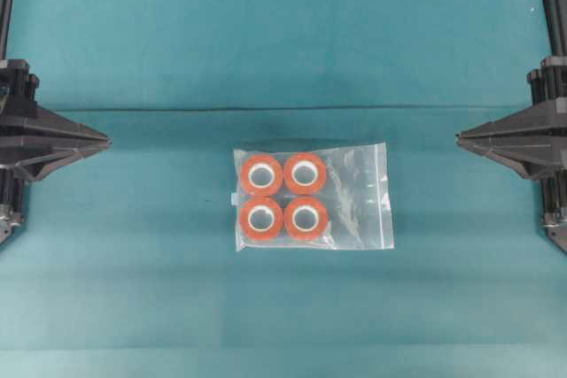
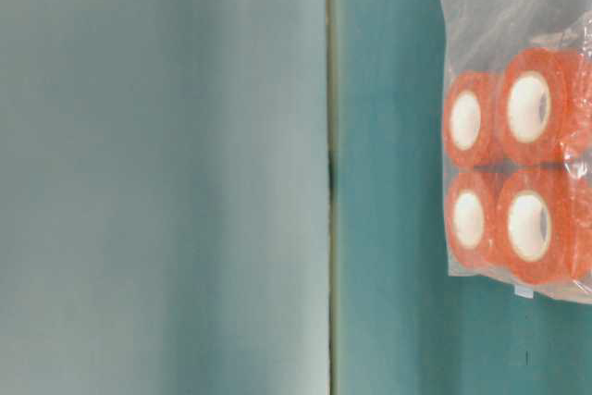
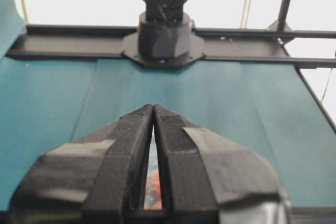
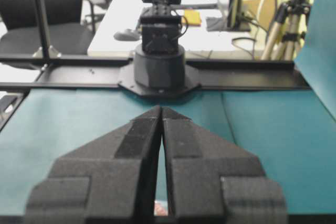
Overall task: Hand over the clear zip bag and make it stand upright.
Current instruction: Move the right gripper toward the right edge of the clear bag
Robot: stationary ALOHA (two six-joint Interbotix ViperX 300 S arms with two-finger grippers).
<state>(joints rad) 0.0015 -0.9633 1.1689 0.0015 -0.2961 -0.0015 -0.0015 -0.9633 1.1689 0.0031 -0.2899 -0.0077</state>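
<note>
1. The clear zip bag (image 1: 313,196) lies flat at the middle of the teal table (image 1: 159,59), well apart from both arms, its zip strip along the edge facing the right arm.
2. Four orange rolls (image 1: 283,195) with white cores sit two by two in the half of the bag nearer the left arm; the half toward the zip strip looks empty and wrinkled.
3. The left gripper (image 1: 108,141) waits at the left edge of the overhead view, its jaws pressed together with nothing between them.
4. The right gripper (image 1: 458,138) mirrors it at the right edge, likewise closed and empty.
5. Judged from this, the film is thin, soft and probably slippery, so it should crumple rather than hold shape, while the rolls carry most of the weight.
6. The loose film near the zip strip looks the easiest place to pinch; held there, the rolls would likely slide to the low end.
7. Standing the bag upright probably depends on the rolls settling as a base.
</note>
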